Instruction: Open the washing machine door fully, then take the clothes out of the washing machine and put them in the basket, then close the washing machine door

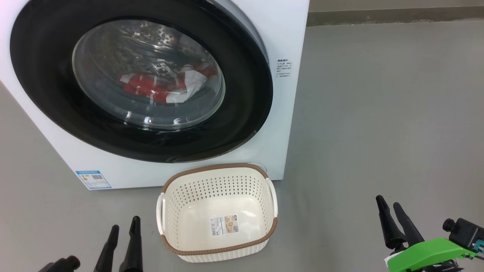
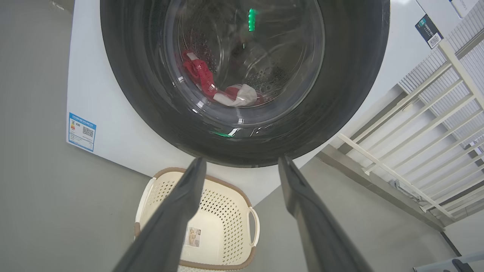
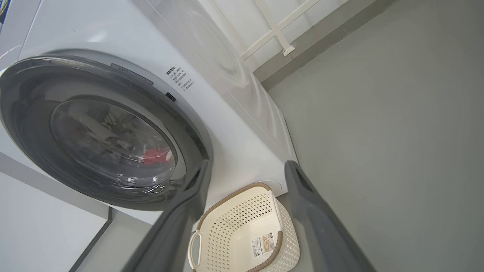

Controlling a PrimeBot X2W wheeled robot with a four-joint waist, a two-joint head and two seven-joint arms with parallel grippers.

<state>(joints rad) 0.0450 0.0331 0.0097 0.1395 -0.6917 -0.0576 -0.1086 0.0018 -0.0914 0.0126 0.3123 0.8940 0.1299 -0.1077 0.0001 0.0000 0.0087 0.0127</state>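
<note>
The big white front-loading washing machine (image 1: pixel 291 45) runs off the top and left of the head view, taking the top of its round glossy black-rimmed glass door (image 1: pixel 45 75) with it. The red and white fabric clothes (image 1: pixel 151 85) sit behind that glass, smeared by glare, no telling how many pieces. Small blue label (image 1: pixel 93 179) and grey print (image 1: pixel 283 68) by the door: too tiny to read. Same for the paper label (image 1: pixel 224 225) in the cream perforated plastic basket (image 1: pixel 217 168). In the left wrist view a dark left gripper (image 2: pixel 242 160) finger covers part of the basket, and the bottom edge crops it.
</note>
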